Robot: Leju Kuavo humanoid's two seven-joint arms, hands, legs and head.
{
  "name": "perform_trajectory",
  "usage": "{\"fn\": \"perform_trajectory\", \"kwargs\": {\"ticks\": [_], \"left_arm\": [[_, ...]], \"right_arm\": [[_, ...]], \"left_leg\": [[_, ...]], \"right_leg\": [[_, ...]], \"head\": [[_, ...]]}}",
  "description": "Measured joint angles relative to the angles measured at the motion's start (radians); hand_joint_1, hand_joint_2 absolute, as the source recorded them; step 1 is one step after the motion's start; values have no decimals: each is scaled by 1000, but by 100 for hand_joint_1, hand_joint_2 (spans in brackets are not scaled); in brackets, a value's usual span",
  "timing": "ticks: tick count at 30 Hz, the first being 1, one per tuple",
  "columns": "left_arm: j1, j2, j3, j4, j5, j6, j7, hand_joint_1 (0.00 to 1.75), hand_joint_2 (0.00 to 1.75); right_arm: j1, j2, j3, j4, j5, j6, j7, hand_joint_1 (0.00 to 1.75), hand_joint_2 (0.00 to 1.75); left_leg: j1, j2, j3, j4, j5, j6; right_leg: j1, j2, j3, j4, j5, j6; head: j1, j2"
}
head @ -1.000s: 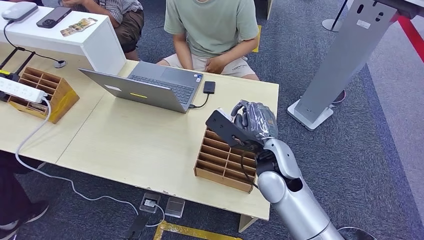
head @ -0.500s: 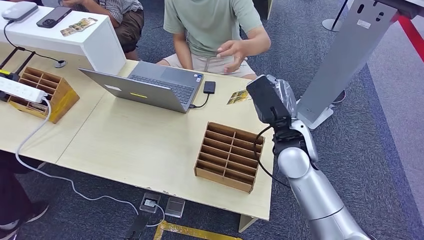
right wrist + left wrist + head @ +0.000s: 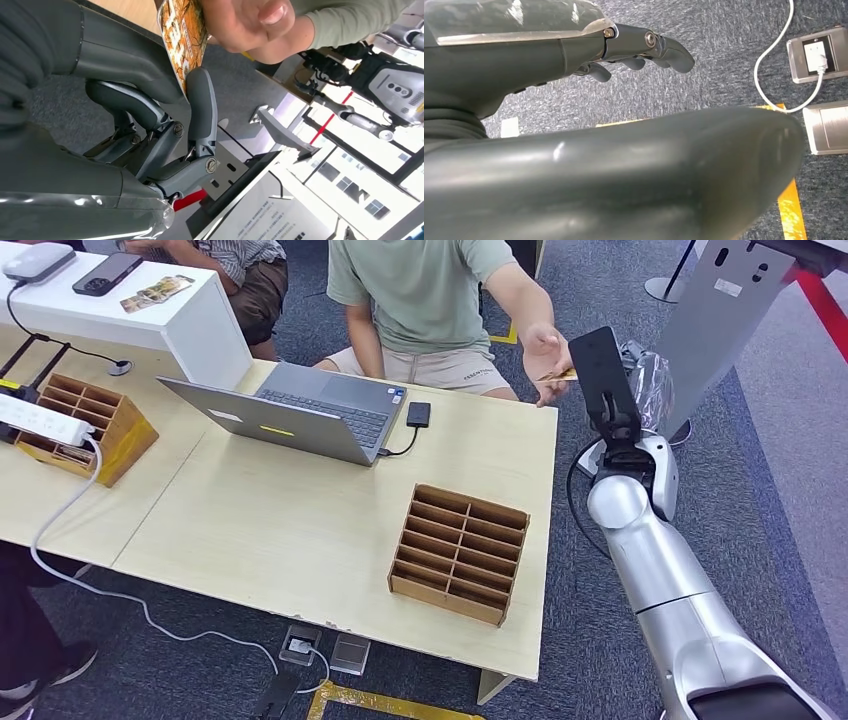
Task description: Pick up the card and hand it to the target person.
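Observation:
My right hand (image 3: 622,368) is raised past the table's far right corner. In the right wrist view it (image 3: 150,95) pinches an orange patterned card (image 3: 183,36) between the thumb and a finger. In the head view the card (image 3: 563,375) is a thin sliver in front of the hand. The person in the green shirt (image 3: 425,290) sits behind the table with an arm stretched out. That person's hand (image 3: 545,352) grips the card's other end (image 3: 245,22). My left hand (image 3: 634,42) hangs over the carpet floor with its fingers apart and nothing in it.
A wooden divided box (image 3: 460,552) stands at the table's front right. An open laptop (image 3: 300,415) and a black drive (image 3: 418,414) sit at the back. A grey stand (image 3: 690,350) rises right of my hand. Floor sockets (image 3: 819,52) lie below my left hand.
My right arm has swung up and to the right, from over the wooden box to beyond the table corner. The person has raised a hand and taken hold of the card.

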Motion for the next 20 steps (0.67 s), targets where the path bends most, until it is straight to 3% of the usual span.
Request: {"fn": "perform_trajectory", "kwargs": {"ticks": [1, 2, 5, 6, 13, 20], "left_arm": [[0, -1, 0, 0, 0, 0, 0, 0, 0], [0, -1, 0, 0, 0, 0, 0, 0, 0], [0, -3, 0, 0, -1, 2, 0, 0, 0], [0, -3, 0, 0, -1, 3, 0, 0, 0], [0, -5, 0, 0, -2, 8, 0, 0, 0], [0, -7, 0, 0, 2, 9, -4, 0, 0]], "right_arm": [[-5, 3, -2, 14, 6, -1, 2, 140, 175], [-10, 6, -4, 28, 10, 0, 3, 120, 175], [-19, 16, -9, 63, 25, 6, 7, 16, 175], [-21, 19, -10, 73, 31, 11, 9, 0, 175], [-23, 36, -10, 126, 55, 49, -13, 0, 175], [-15, 56, -11, 146, 60, 19, -82, 0, 175]], "left_leg": [[0, 0, 0, 0, 0, 0], [0, 0, 0, 0, 0, 0], [0, 0, 0, 0, 0, 0], [0, 0, 0, 0, 0, 0], [0, 0, 0, 0, 0, 0], [0, 0, 0, 0, 0, 0]], "right_leg": [[0, 0, 0, 0, 0, 0], [0, 0, 0, 0, 0, 0], [0, 0, 0, 0, 0, 0], [0, 0, 0, 0, 0, 0], [0, 0, 0, 0, 0, 0], [0, 0, 0, 0, 0, 0]], "head": [[0, 0], [0, 0], [0, 0], [0, 0], [0, 0], [0, 0]]}}
